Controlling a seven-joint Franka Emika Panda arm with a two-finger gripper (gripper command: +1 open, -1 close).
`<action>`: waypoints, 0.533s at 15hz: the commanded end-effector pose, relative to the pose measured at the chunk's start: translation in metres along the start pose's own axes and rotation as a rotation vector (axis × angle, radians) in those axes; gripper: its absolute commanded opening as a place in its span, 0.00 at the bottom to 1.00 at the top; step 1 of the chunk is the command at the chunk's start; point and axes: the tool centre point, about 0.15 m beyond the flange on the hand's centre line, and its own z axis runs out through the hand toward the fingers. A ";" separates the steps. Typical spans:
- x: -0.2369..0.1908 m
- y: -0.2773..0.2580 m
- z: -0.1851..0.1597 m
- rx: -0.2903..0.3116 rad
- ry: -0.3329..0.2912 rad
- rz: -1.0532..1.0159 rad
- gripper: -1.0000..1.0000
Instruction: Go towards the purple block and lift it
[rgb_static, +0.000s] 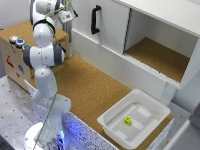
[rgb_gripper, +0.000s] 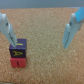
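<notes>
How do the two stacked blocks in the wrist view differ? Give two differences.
The purple block sits on top; the red block lies beneath it. The purple block shows a yellow letter A; the red block's marking is too blurred to read. Both look like similar-sized cubes on the cork surface.

One block (rgb_gripper: 18, 48) stacked on another block (rgb_gripper: 17, 62).

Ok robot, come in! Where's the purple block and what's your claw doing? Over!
Gripper open, holding nothing. Purple block below on the red block, beside one finger, not between them. Red block touching it. Nothing else in the way.
</notes>
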 end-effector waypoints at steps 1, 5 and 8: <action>0.044 0.000 0.006 0.136 -0.191 -0.179 1.00; 0.046 -0.014 0.019 0.188 -0.211 -0.229 1.00; 0.046 -0.012 0.033 0.208 -0.210 -0.220 1.00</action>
